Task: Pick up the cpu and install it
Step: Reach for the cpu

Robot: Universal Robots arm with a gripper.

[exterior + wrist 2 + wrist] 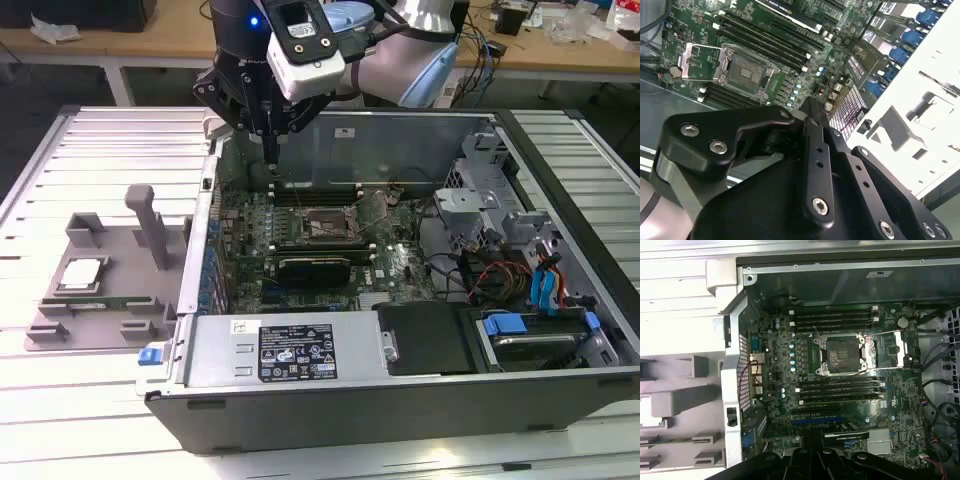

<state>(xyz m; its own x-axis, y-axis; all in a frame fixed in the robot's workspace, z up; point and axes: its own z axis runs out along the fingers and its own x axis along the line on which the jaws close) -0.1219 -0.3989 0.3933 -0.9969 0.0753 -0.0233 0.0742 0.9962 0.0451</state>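
We see an open computer case (192,270) lying on a slatted table (60,150), taking up the middle of the frame and the exterior view's right. Inside it the motherboard (395,262) lies flat with the socket (325,225) near its middle. In the first wrist view the socket's metal lid (887,347) is swung open beside it and the bed of contacts is uncovered. Rows of memory slots (835,317) run along two sides of the socket, and a black card (315,268) sits just in front of it. A drive cage (480,195) and a tangle of cables (490,280) crowd the exterior view's right. A labelled metal cover (298,350) spans the case's near edge at the lower middle of the frame. The case walls stand up around the board on all sides, so the open room is above it. At the exterior view's left the table is open around a grey tray (120,275). The gripper (270,150) hangs at the upper middle of the frame, over the far-left corner of the case and above the board's rear edge. In the second wrist view its fingers (816,150) are pressed together with nothing between them. The cpu (82,273) lies flat in the grey tray, outside the case. It is well apart from the gripper, lower and further toward the exterior view's left. The case's side wall and the tray's upright post (150,225) stand between the two.
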